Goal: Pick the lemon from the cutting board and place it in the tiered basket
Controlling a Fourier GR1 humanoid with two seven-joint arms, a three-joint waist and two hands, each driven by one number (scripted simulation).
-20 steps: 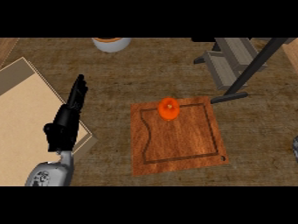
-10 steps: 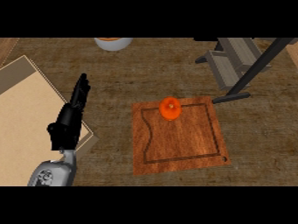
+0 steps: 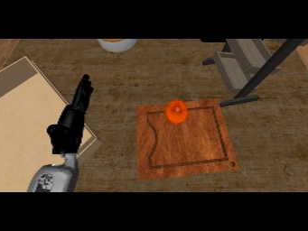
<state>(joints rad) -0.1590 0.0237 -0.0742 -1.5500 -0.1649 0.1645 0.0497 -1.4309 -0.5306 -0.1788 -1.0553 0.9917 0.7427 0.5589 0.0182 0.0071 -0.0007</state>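
Fingers (image 3: 84,86) straight, left hand (image 3: 72,121) | lemon (image 3: 177,112) on cutting board (image 3: 184,149) | basket (image 3: 241,63) seemingly cropped

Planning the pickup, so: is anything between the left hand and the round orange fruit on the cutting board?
Nothing visible. The open left hand lies left of the cutting board; only bare counter separates it from the fruit at the board's far edge.

A dark brown, rough-grained counter (image 3: 183,72) fills the view. A pale tan panel (image 3: 16,131) lies at left; a white bowl (image 3: 118,43) sits at the far edge.
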